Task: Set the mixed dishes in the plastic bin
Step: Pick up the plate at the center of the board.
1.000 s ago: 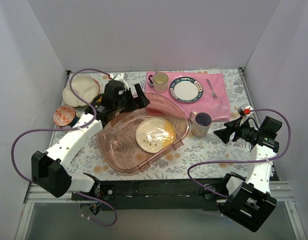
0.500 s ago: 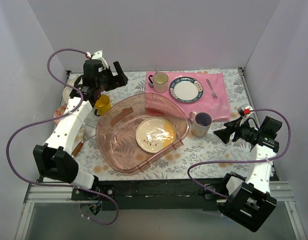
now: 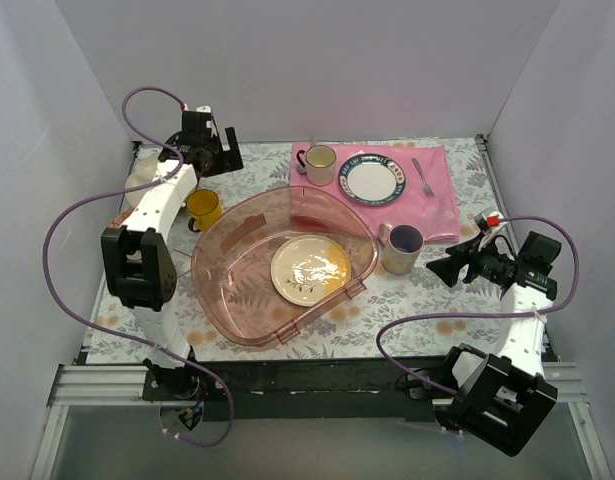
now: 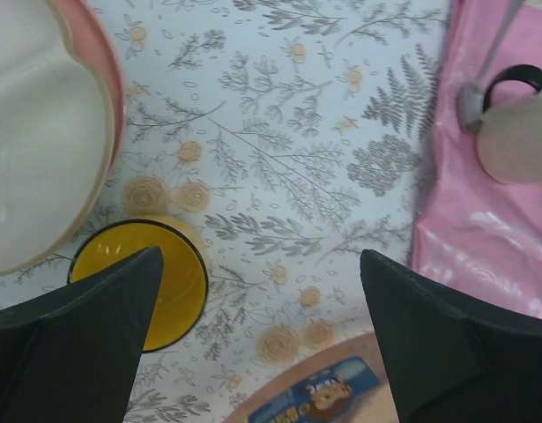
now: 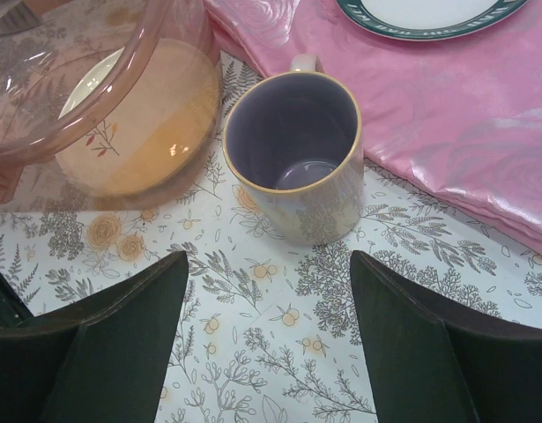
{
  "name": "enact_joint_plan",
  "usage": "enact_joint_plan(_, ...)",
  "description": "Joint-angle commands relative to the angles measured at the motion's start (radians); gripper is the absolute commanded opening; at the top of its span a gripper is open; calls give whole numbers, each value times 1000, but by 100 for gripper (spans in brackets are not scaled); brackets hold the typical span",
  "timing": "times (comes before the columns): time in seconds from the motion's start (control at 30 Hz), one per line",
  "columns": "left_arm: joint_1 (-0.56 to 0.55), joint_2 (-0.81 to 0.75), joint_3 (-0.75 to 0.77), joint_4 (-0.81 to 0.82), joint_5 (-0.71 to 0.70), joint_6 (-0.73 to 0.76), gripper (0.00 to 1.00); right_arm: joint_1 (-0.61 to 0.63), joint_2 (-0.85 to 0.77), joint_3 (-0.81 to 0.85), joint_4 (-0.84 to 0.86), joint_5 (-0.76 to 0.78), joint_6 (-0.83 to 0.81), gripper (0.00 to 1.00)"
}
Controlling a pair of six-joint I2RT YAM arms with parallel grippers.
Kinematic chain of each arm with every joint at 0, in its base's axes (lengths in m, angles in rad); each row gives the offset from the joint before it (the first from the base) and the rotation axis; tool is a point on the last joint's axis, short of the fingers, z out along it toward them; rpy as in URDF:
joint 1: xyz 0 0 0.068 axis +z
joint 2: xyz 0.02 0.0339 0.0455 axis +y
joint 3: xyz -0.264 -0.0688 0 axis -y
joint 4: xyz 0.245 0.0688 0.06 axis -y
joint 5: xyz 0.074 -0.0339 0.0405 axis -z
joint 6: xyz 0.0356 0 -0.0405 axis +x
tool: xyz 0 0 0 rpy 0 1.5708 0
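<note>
Left gripper (image 4: pixel 260 256): withdrawn from plastic bin (image 3: pixel 227 290), now over yellow mug (image 4: pixel 178 291), spread wide, empty. Right gripper (image 5: pixel 266 264): spread, empty. Mug pickup likely next.

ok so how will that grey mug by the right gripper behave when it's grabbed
The grey mug looks like glazed ceramic: probably rigid, fairly heavy for its size, and breakable if dropped. Its glossy wall may slip in a pinch grip. Standing upright, it would likely slide under a low push and tip under a high one.
</note>
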Motion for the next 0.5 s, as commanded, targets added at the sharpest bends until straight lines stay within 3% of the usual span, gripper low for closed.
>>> enact_joint_plan(0.0, 29, 85, 95, -31, -107, 42, 92, -3, 18, 30, -4, -24, -19, 82)
enact_joint_plan(0.17, 41, 190, 157, -54, -225, 49, 76, -3, 29, 34, -14, -32, -28, 81)
enact_joint_plan(0.47, 45, 299, 200, -33, -378, 76, 65, -3, 47, 43, -26, -44, -45, 81)
